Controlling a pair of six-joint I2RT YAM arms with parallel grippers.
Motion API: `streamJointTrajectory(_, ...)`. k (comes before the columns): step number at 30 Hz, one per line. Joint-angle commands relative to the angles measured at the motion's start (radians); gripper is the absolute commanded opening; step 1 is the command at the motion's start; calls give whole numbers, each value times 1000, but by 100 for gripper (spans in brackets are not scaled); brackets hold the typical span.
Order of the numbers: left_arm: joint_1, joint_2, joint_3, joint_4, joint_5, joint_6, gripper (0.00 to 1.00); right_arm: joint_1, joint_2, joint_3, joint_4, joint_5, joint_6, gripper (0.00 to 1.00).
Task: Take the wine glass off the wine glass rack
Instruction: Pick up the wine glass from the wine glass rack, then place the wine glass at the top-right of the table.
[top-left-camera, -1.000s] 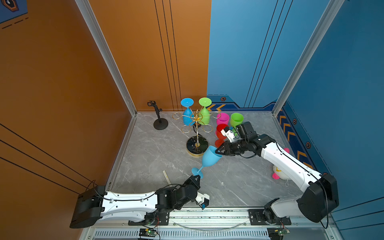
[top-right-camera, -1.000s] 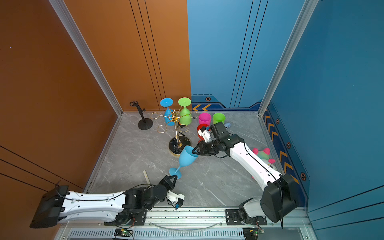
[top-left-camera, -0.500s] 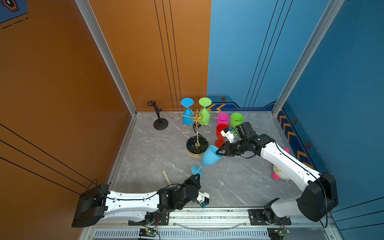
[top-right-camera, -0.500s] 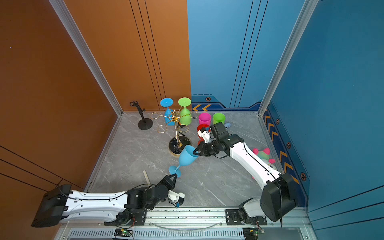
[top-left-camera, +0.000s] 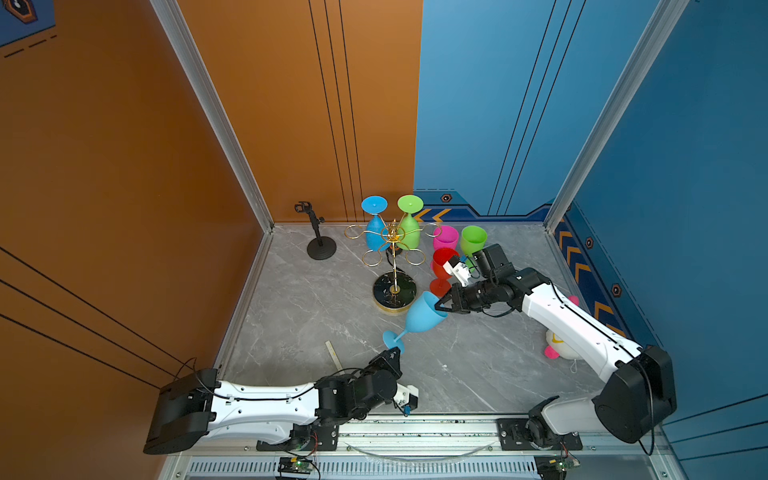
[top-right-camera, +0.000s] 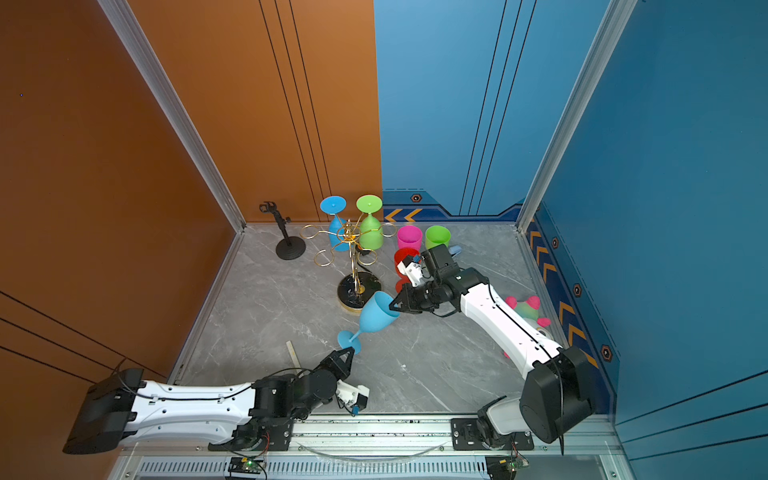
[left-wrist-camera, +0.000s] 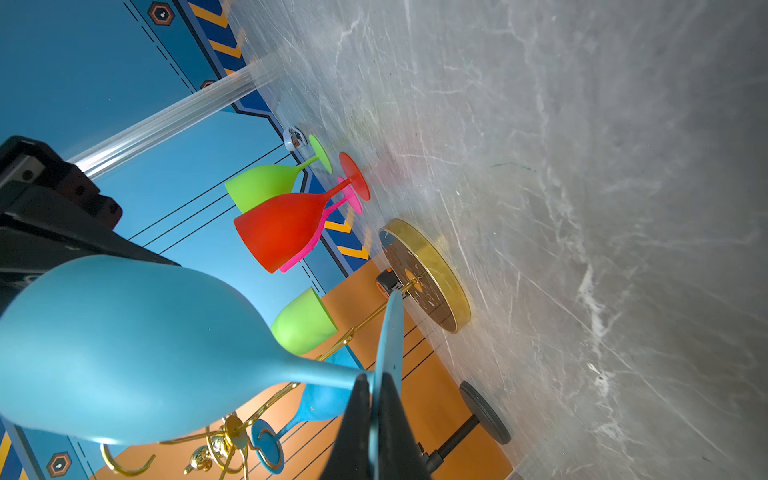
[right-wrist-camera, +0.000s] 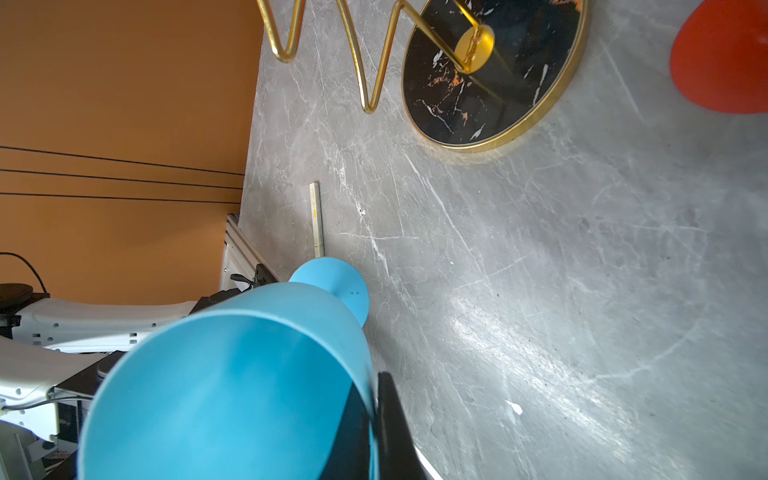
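Wine glass (top-left-camera: 424, 318) tilted beside wine glass rack (top-left-camera: 384, 293) base; right gripper (top-left-camera: 437, 305) clamps rim, left gripper (top-left-camera: 395, 352) pinches foot.

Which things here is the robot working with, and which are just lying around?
Job: rack, held blue glass, left pincer, right pincer, hanging blue glass, hanging green glass.
Lying about: black stand, plush toy, pale strip.
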Motion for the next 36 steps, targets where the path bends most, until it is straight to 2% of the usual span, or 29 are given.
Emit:
streamJointTrajectory(1,-18,1,4,15,-6,-19,19,-14,-20,32,-26,-24,-23,2)
streamJointTrajectory(5,-22,5,1,15,-2,-27,25,-31,-30,34,-29,-14,-23,1)
streamJointTrajectory(11,-27,4,3,15,8,-55,41,-51,-40,38,-41,21,-32,0)
streamJointTrajectory(14,-30,-9,15,15,20,-110,49,-53,-49,45,-65,78,-49,0)
streamJointTrajectory(17,-35,-31,45,15,17,-215,51,-53,-54,63,-116,176,-85,0)
streamJointTrajectory(23,-34,-77,99,20,-3,-446,68,-55,-73,96,-192,335,-140,0)
streamJointTrajectory(31,-21,-116,166,38,-145,-730,85,-78,-80,136,-273,566,-188,0)
streamJointTrajectory(32,-18,-124,172,36,-159,-761,90,-87,-78,141,-278,590,-189,0)
streamJointTrajectory(36,11,-171,227,-89,-197,-927,92,-118,-69,164,-301,673,-196,0)
